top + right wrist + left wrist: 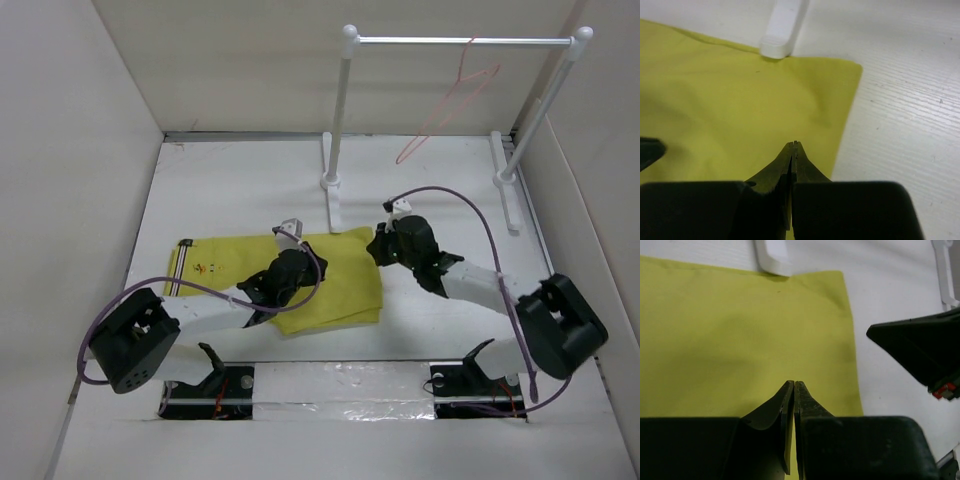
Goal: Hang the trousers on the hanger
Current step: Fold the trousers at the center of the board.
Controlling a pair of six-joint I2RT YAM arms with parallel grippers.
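Top view: the trousers [335, 268] lie folded flat on the table [230, 190], both arms reaching over them. The hanger [440, 118] hangs on the rail [420, 41] at the far right, well apart from the cloth.

Left wrist: the left pincer [794, 383] is clenched, its 2 tips meeting over the trousers; whether it pinches cloth I cannot tell. A rail foot [774, 257] touches the far edge.

Right wrist: the right pincer [794, 143] is likewise clenched above the cloth near its right edge.
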